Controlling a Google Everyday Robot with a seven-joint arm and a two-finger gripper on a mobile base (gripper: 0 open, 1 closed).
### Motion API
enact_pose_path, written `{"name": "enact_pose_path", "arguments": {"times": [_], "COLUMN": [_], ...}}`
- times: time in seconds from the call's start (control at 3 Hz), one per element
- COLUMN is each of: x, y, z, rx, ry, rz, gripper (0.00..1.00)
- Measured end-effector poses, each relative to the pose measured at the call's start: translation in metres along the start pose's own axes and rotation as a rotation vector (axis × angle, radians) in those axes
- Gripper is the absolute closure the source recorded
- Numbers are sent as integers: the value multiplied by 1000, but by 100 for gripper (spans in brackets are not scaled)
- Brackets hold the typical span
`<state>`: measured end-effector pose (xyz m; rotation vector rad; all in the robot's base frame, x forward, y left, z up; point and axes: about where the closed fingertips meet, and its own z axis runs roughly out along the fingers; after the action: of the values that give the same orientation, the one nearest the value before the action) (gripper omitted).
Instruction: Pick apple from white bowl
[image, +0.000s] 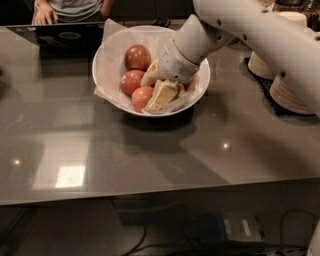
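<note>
Deep red and the largest fruit in sight, the apple (137, 56) lies inside the white bowl (200, 92), on the crinkled white paper (112, 55) that lines it. It sits just beside the gripper (157, 86), up and to the left of the tool in the camera view. I cannot tell whether the two touch.

Two smaller reddish apples (131, 81) (142, 97) sit lower down, close against the gripper's left side. A sliver of red (186, 86) shows at its right, mostly hidden by the wrist. The gripper itself is low in the middle of the bowl, reaching in from the right. It is partly open; whether it is clamped on any fruit cannot be made out.

As I judge it, the reach into the bowl is done. A secure hold is unconfirmed, and no apple has been lifted clear of the rim, so the grasp and the lift are both left.

Further out, stacked pale disposable bowls (287, 92) stand well to the tool's right on the glossy grey table (150, 155). A laptop (60, 35) lies far to its left.
</note>
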<state>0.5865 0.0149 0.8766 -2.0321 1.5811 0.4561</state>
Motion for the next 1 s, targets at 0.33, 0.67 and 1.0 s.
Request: {"name": "enact_pose_path", "arguments": {"times": [0.33,0.67,1.0], "x": [4,5,3], "y": [6,19,17], "z": [2,-8,-10], "rx": [-15,-3,-3], "ry": [23,68,68], "rz": [22,48,48], "gripper": [57,54,55]}}
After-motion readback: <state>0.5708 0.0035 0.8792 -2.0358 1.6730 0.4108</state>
